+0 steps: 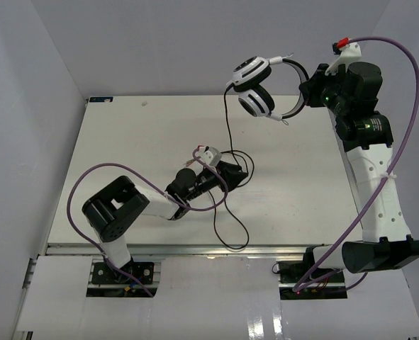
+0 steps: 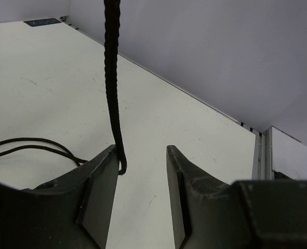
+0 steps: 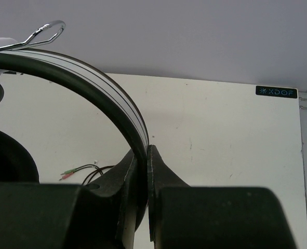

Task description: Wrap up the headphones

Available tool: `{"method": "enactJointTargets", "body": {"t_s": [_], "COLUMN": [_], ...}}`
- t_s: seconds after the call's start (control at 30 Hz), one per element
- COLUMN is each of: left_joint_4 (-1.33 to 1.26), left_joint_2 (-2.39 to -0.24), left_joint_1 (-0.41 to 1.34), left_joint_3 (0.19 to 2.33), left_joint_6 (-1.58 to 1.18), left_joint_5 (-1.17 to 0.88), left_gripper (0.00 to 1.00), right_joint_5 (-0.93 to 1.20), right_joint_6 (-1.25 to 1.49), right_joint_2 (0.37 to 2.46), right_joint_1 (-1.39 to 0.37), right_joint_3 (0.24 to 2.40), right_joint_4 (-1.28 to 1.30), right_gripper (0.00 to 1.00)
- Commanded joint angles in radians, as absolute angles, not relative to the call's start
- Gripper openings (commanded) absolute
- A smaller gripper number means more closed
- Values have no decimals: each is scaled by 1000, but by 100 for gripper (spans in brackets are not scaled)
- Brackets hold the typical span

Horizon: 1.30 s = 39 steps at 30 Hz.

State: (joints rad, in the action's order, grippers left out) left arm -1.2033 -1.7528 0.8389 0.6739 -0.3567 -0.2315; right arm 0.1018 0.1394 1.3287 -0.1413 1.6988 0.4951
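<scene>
Because the right gripper is clamped on the headband and holds the headphones aloft over the far side of the table, their thin black cable hangs between the left gripper's parted jaws, apparently placed for winding.

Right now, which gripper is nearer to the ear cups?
Right. The right gripper clamps the headband across from the ear cups. The left gripper sits well away, low over the table, jaws apart around the cable hanging from the cups.
</scene>
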Motion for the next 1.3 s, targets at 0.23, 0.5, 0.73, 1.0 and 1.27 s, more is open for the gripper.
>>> {"method": "enactJointTargets", "body": {"t_s": [0.23,0.5,0.73,1.0,1.27], "left_joint_4": [-1213,-1107,-1136,-1065,-1037], "left_joint_2": [-1856,-1898,-1848,-1892,-1925], "left_joint_1": [876,884,885,889,891], "left_joint_3": [786,896,843,945,1019], "left_joint_6": [-370,-277,-239,-222,-225], "left_joint_5": [-238,-144,-19,-96,-90], "left_gripper": [51,50,54,50,28], "right_joint_5": [228,258,262,288,288], "right_joint_6": [303,328,321,332,329], "right_joint_2": [1322,1310,1298,1290,1264], "right_joint_1": [-52,-22,-15,-15,-15], "right_joint_3": [1786,1791,1790,1780,1769], "right_joint_4": [416,420,420,420,420], "right_gripper": [8,8,8,8,8]}}
